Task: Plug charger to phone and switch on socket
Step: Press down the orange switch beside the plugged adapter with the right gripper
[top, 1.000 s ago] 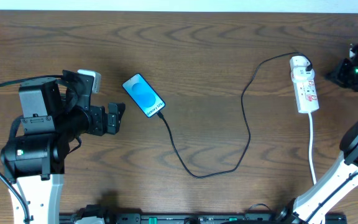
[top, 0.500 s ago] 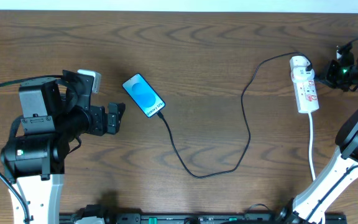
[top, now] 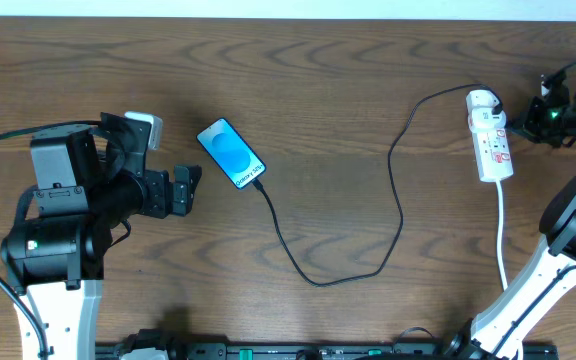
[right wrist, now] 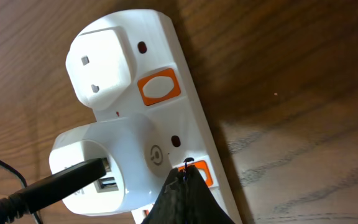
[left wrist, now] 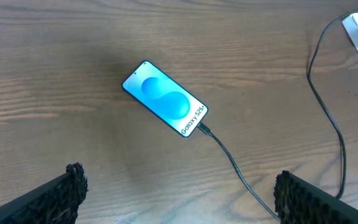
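The phone [top: 231, 153] lies screen up left of centre, its blue screen lit; it also shows in the left wrist view [left wrist: 165, 98]. The black charger cable [top: 318, 281] runs from the phone's lower end in a loop to a white adapter on the socket [top: 491, 148]. In the left wrist view the plug tip [left wrist: 202, 129] sits in the phone. My left gripper [top: 182, 189] is open, empty, left of the phone. My right gripper [right wrist: 185, 171] is shut, its tip touching an orange switch [right wrist: 199, 172] on the socket [right wrist: 135, 99]; in the overhead view it [top: 545, 114] sits just right of the socket.
The socket's white cord [top: 502, 240] runs down toward the front edge. A second orange switch [right wrist: 159, 87] and a white plug [right wrist: 101, 59] sit at the socket's end. A pale wall strip [top: 288, 8] bounds the table's far edge.
Since a second ago my right gripper has moved left to the socket's right side. Over the last half second it has stayed put. The left arm, phone and cable have not moved.
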